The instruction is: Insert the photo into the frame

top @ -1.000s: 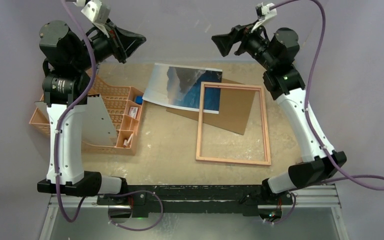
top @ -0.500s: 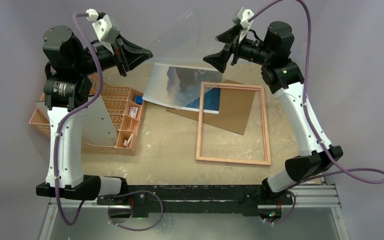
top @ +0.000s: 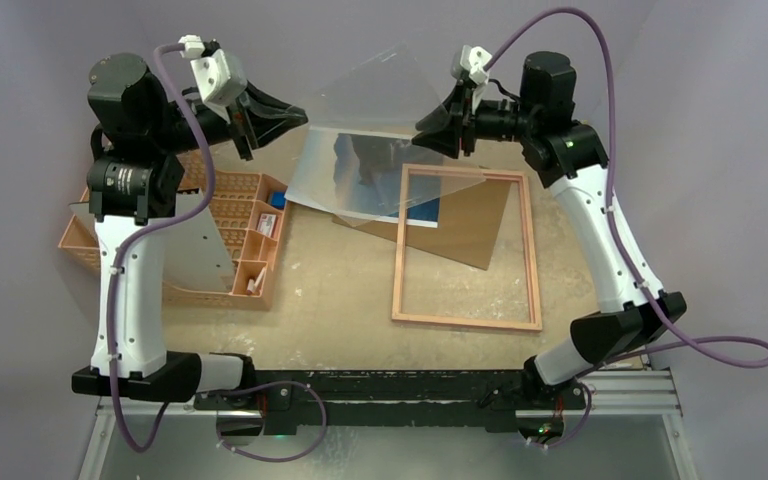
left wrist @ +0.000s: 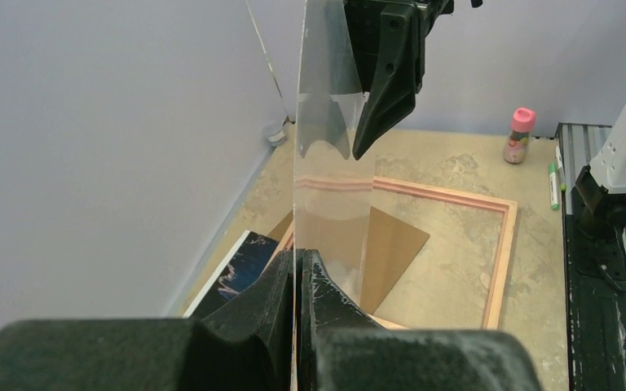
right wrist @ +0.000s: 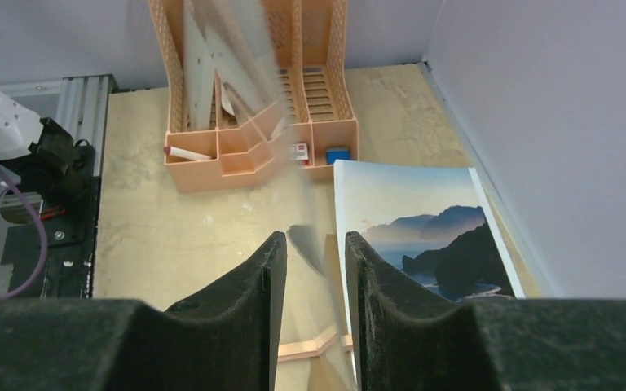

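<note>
A clear pane hangs in the air between the two arms. My left gripper is shut on its left edge; in the left wrist view the fingers pinch the pane edge-on. My right gripper straddles the opposite edge, its jaws still apart with a gap around the thin pane. The photo lies face up on the table below, its corner under the frame. In the right wrist view the photo lies just right of my gripper.
A brown backing board lies under the frame's far part. An orange organiser holding a greyish-white sheet stands at the left. A pink-capped bottle and a green marker sit by the right arm's base.
The left gripper has lowered and swung the pane toward the middle. The right gripper has turned in onto the pane's far edge and its jaws have narrowed.
</note>
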`<action>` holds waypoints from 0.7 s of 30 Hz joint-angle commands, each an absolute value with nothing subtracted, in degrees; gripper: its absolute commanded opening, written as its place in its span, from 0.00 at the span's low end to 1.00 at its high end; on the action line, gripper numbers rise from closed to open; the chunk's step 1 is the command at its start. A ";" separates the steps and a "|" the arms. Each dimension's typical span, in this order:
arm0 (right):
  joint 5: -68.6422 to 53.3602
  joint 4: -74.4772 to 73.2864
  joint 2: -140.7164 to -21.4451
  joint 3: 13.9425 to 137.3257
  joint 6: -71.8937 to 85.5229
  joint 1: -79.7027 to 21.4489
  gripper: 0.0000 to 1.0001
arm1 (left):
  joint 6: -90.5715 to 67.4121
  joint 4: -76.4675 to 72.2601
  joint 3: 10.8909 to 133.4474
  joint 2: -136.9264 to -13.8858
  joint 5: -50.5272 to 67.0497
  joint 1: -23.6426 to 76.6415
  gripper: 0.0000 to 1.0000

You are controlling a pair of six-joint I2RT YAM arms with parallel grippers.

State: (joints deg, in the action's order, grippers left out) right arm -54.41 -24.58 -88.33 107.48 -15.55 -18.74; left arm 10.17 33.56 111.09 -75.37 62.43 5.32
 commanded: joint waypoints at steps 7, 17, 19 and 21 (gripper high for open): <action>-55.30 -26.72 -81.74 104.01 -18.86 -18.90 0.34 | 17.70 33.35 113.95 -77.62 65.18 5.10 0.00; -55.60 -27.06 -81.88 104.22 -19.40 -18.92 0.00 | 15.50 30.97 113.03 -77.34 64.74 5.10 0.00; -54.88 -25.63 -81.71 103.34 -18.23 -18.90 0.00 | 14.56 30.35 112.56 -77.00 62.75 5.10 0.00; -53.20 -22.74 -81.30 101.64 -16.32 -18.87 0.00 | 13.64 30.29 112.44 -76.91 60.24 5.10 0.10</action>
